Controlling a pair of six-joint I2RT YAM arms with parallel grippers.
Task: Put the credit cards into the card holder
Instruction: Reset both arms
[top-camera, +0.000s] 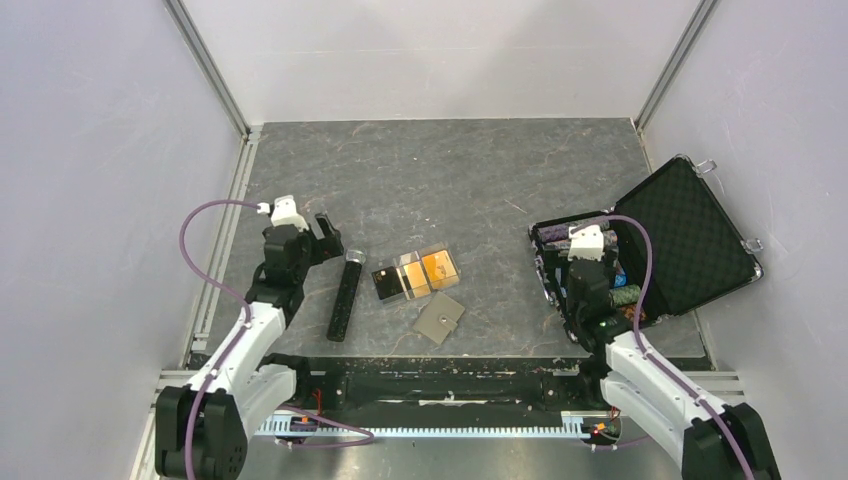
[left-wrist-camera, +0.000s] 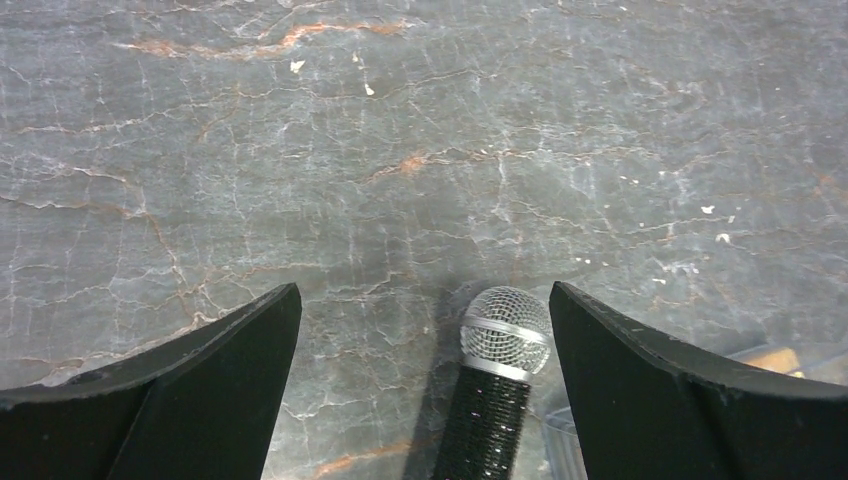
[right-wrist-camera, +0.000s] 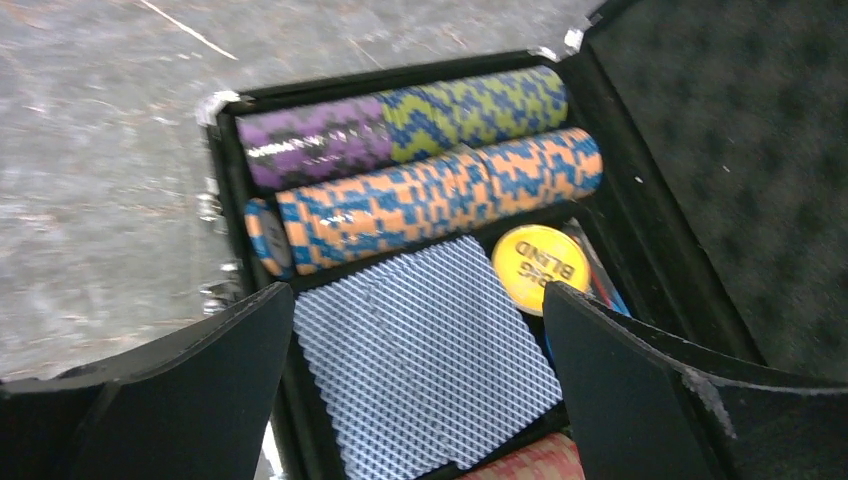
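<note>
Arm bases sit at the near edge in the top view. Left gripper (top-camera: 322, 232) hangs over the far end of a black microphone (top-camera: 344, 298) at table left; right gripper (top-camera: 588, 262) hangs over an open poker case (top-camera: 700, 235) at table right. Mid-table, between the arms: a clear holder-like piece with orange cards (top-camera: 418, 273), and just nearer, a grey flat card or sleeve (top-camera: 439, 318), lying apart from it. Resolution is too poor to say which of the two is the card holder, or whether the orange cards are seated in slots.

Left wrist view: fingers (left-wrist-camera: 200, 400) spread wide, nothing between them; the microphone's mesh head lies on the marble between the tips, not touched.

Right wrist view: fingers (right-wrist-camera: 650, 390) wide apart, holding nothing, above chip rows (right-wrist-camera: 420, 170), a playing-card deck (right-wrist-camera: 425, 350) and a yellow blind button (right-wrist-camera: 540, 262).

Judgement: neither arm is at the task's things. The scene fits either cards yet to be loaded or arms parked after loading. Any further pick would call for moving an arm to table centre and a flat-card edge grasp.
</note>
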